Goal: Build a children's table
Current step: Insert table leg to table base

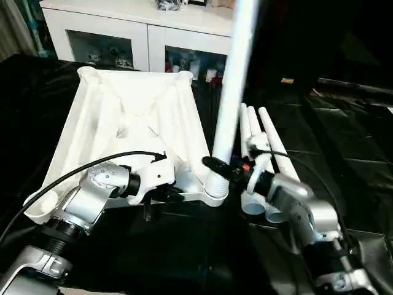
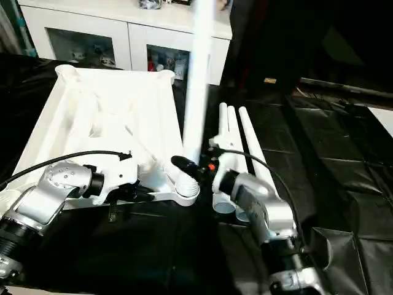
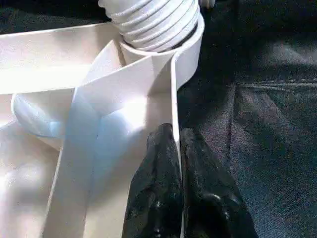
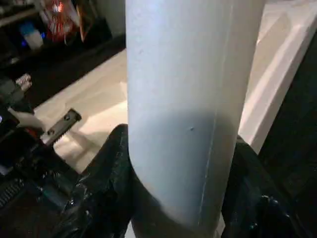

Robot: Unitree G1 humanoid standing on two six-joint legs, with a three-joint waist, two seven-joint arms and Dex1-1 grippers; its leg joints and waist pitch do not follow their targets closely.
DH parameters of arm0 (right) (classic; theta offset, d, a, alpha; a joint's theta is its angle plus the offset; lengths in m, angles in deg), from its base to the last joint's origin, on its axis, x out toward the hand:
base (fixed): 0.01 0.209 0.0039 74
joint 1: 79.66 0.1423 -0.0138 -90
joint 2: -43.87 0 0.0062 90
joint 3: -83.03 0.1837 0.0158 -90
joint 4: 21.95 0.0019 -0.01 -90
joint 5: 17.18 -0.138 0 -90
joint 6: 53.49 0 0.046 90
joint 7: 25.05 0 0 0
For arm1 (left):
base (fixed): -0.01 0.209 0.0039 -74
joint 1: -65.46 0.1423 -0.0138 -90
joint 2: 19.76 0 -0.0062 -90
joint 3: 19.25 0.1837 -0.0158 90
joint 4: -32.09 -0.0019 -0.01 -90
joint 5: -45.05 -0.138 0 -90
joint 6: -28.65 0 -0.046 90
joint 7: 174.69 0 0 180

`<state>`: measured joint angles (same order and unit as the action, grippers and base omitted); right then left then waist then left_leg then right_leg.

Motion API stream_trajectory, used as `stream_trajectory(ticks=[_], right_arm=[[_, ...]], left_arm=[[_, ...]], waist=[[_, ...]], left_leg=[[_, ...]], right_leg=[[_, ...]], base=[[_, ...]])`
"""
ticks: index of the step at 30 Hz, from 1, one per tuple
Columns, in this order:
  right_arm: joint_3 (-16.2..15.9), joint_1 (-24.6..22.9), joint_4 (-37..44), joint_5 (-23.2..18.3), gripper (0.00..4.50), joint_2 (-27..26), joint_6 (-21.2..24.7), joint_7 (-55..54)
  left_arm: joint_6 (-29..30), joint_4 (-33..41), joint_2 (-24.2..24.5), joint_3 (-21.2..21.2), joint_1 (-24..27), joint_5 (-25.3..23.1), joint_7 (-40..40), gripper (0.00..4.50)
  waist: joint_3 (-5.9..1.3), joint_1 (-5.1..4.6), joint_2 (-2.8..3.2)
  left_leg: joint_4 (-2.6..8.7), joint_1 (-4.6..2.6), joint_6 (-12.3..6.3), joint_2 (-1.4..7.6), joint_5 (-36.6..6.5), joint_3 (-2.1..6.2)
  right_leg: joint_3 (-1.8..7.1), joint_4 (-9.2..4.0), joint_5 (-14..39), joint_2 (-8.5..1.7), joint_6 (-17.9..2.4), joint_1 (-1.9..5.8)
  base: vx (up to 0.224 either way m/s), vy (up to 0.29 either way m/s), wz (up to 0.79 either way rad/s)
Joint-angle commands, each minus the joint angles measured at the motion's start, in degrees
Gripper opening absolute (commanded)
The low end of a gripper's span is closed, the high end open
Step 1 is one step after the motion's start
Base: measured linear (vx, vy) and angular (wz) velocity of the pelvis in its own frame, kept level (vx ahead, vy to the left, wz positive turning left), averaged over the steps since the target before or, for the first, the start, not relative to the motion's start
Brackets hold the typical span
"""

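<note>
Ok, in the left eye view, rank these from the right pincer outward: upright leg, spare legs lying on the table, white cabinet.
1. upright leg: gripped by the right pincer, at the near corner socket.
2. spare legs: lying just to its right.
3. white cabinet: far back, beyond the tabletop.

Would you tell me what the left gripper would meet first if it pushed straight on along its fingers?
Probably the corner socket holding the upright leg. The left gripper is pinching the tabletop's edge wall, which runs straight to that socket.

No text, label, brand or number can be read in these views. A small yellowish tag (image 1: 287, 80) lies on the dark surface at far right. It may carry print, but nothing is legible.
</note>
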<state>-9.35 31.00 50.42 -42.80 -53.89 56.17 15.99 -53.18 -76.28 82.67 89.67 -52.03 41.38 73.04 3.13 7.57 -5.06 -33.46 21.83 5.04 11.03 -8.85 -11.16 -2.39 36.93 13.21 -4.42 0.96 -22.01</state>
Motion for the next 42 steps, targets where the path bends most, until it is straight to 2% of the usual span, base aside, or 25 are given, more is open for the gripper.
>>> stream_trajectory(ticks=[1,2,4,6,9,10,12,14,18,19,20,23,25,30,33,34,35,36,38,40,42], right_arm=[[1.38,-1.25,-3.29,0.47,1.86,0.39,-0.58,-0.88],[1.38,-1.25,-3.29,0.47,1.86,0.39,-0.58,-0.88],[3.30,-2.41,-5.46,-0.49,1.86,-1.18,-3.40,-1.06],[4.09,-3.30,-6.02,-0.88,1.85,-1.99,-5.16,-0.57],[4.37,-5.04,-6.64,-0.47,1.85,-2.79,-9.00,0.24],[4.19,-5.90,-6.91,0.06,1.85,-3.01,-11.05,0.69],[4.02,-6.33,-7.12,0.42,1.85,-3.11,-12.23,0.98],[2.98,-7.77,-8.06,2.49,1.85,-3.36,-16.84,1.24],[1.91,-8.57,-8.48,4.52,1.85,-3.46,-20.11,1.49],[0.14,-9.30,-8.13,7.23,1.85,-3.13,-23.36,1.26],[0.14,-9.30,-8.13,7.23,1.85,-3.13,-23.36,1.26],[-0.91,-9.62,-8.43,9.39,1.85,-3.08,-27.48,0.74],[-0.72,-9.60,-8.76,9.32,1.85,-3.25,-28.54,0.73],[-1.73,-9.10,-9.74,9.85,1.85,-2.59,-27.48,2.13],[-3.49,-7.21,-10.41,10.64,1.85,-1.32,-23.98,3.33],[-3.78,-6.74,-10.54,10.68,1.85,-1.01,-23.26,3.86],[-3.86,-5.99,-10.66,10.38,1.85,-0.62,-21.88,4.61],[-3.87,-5.48,-10.74,10.18,1.85,-0.38,-20.95,5.10],[-4.01,-4.23,-10.86,9.92,1.85,0.42,-18.90,6.33],[-4.33,-2.11,-11.35,8.88,1.85,2.33,-14.93,9.36],[-4.65,-1.70,-11.36,8.52,1.85,3.05,-13.84,10.56]], left_arm=[[-0.60,-1.32,-1.27,0.09,0.49,0.82,-1.68,0.00],[-0.60,-1.32,-1.27,0.09,0.49,0.82,-1.68,0.00],[-0.92,-2.09,-1.57,-0.69,0.03,0.98,-2.81,0.00],[-1.08,-2.42,-1.75,-1.21,-0.23,1.08,-3.34,0.00],[-1.60,-3.29,-2.23,-1.92,-0.98,1.02,-4.49,0.00],[-1.84,-3.72,-2.44,-2.15,-1.34,0.96,-4.98,0.00],[-1.92,-4.01,-2.56,-2.27,-1.58,0.93,-5.24,0.00],[-1.90,-4.50,-2.82,-2.35,-2.18,0.98,-5.46,0.00],[-2.10,-4.76,-2.91,-2.36,-2.41,0.89,-5.58,0.00],[-2.34,-5.16,-3.05,-2.39,-2.73,0.75,-5.70,0.00],[-2.34,-5.16,-3.05,-2.39,-2.73,0.75,-5.70,0.00],[-2.56,-5.72,-3.41,-2.45,-3.11,0.53,-5.91,0.00],[-2.60,-5.90,-3.61,-2.44,-3.22,0.47,-6.09,0.00],[-2.37,-5.46,-3.25,-1.96,-2.94,0.49,-5.48,0.00],[-2.99,-5.30,-2.07,-0.99,-2.88,-0.09,-3.73,0.00],[-3.20,-5.36,-1.81,-0.69,-2.91,-0.29,-3.31,0.00],[-3.54,-5.49,-1.49,-0.28,-2.96,-0.59,-2.70,0.00],[-3.77,-5.58,-1.27,-0.01,-3.00,-0.79,-2.30,0.00],[-4.08,-5.72,-0.77,0.57,-3.11,-1.19,-1.46,0.00],[-4.87,-6.15,-0.09,1.75,-3.47,-2.05,-0.36,0.00],[-5.11,-6.31,-0.06,1.96,-3.58,-2.13,-0.25,0.00]], waist=[[-2.17,-0.49,0.55],[-2.14,-0.45,0.48],[-1.95,-0.43,0.67],[-1.96,-0.44,0.66],[-1.63,-0.34,0.80],[-1.46,-0.28,1.02],[-1.46,-0.15,0.96],[-1.31,-0.05,1.19],[-1.26,-0.15,1.38],[-1.08,-0.13,1.40],[-1.01,-0.15,1.34],[-0.78,-0.16,1.39],[-0.69,-0.21,1.23],[-0.51,-0.45,0.96],[-0.45,-0.67,0.84],[-0.50,-0.77,0.96],[-0.56,-0.91,0.62],[-0.57,-0.91,0.86],[-0.56,-1.39,0.43],[-0.53,-1.56,0.29],[-0.49,-1.54,0.32]], left_leg=[[5.01,-1.62,1.37,2.70,-21.86,1.66],[5.07,-1.65,1.44,2.71,-22.40,1.77],[5.15,-1.82,1.54,2.75,-23.88,1.85],[5.33,-1.74,1.53,2.76,-24.09,1.99],[5.56,-2.03,1.27,2.75,-24.88,1.92],[5.69,-2.25,1.37,2.70,-25.92,2.11],[5.83,-2.43,1.23,2.79,-26.46,2.13],[5.99,-2.37,1.14,2.80,-26.58,2.21],[6.47,-2.10,0.62,2.81,-25.06,2.17],[6.49,-2.12,0.71,2.79,-25.73,2.15],[6.45,-2.22,0.70,2.79,-26.22,2.15],[6.38,-2.52,0.45,2.82,-27.31,2.27],[6.48,-2.43,0.31,2.88,-27.63,2.39],[6.61,-2.38,0.26,2.91,-28.81,2.64],[6.80,-2.34,0.48,2.90,-29.18,2.65],[6.83,-2.36,0.63,2.89,-29.36,2.72],[6.84,-2.33,0.56,2.91,-29.06,2.63],[6.89,-2.44,0.58,2.93,-28.88,2.62],[7.05,-2.26,0.57,2.94,-28.69,2.62],[6.81,-2.63,0.45,2.94,-28.93,2.55],[6.82,-2.71,0.70,3.06,-28.81,2.48]], right_leg=[[2.64,-6.48,22.51,-4.59,-7.73,0.16],[2.61,-6.57,23.83,-4.63,-7.52,0.22],[2.68,-6.92,25.63,-4.82,-7.34,-0.10],[2.61,-7.02,26.27,-4.85,-7.04,0.07],[2.58,-7.50,26.94,-4.83,-6.82,-0.16],[2.56,-7.75,28.93,-4.99,-6.55,-0.19],[2.62,-8.00,29.86,-5.03,-6.22,-0.23],[2.64,-8.11,29.74,-5.11,-6.24,-0.27],[2.49,-8.09,27.36,-4.91,-6.90,0.09],[2.52,-8.28,28.16,-4.98,-6.69,-0.04],[2.57,-8.35,28.90,-5.00,-6.59,-0.16],[2.73,-8.81,32.18,-5.30,-6.16,-0.44],[2.72,-8.93,33.55,-5.41,-5.75,-0.39],[2.65,-9.24,36.55,-5.54,-5.14,-0.49],[2.55,-9.22,36.51,-5.35,-5.05,-0.46],[2.51,-9.21,36.58,-5.47,-5.04,-0.40],[2.49,-9.27,36.29,-5.47,-5.03,-0.35],[2.50,-9.31,35.57,-5.48,-5.21,-0.42],[2.38,-9.24,34.69,-5.33,-5.47,-0.25],[2.55,-9.31,35.03,-5.44,-5.60,-0.58],[2.62,-9.37,34.60,-5.45,-5.68,-0.71]], base=[[0.000,0.000,0.00],[0.000,0.000,0.00],[0.000,0.000,0.00],[0.000,0.000,0.00],[0.000,0.000,0.00],[0.000,0.000,0.00],[0.000,0.000,0.00],[0.000,0.000,0.00],[0.000,0.000,0.00],[0.000,0.000,0.00],[0.000,0.000,0.00],[0.000,0.000,0.00],[0.000,0.000,0.00],[0.000,0.000,0.00],[0.000,0.000,0.00],[0.000,0.000,0.00],[0.000,0.000,0.00],[0.000,0.000,0.00],[0.000,0.000,0.00],[0.000,0.000,0.00],[0.000,0.000,0.00]])
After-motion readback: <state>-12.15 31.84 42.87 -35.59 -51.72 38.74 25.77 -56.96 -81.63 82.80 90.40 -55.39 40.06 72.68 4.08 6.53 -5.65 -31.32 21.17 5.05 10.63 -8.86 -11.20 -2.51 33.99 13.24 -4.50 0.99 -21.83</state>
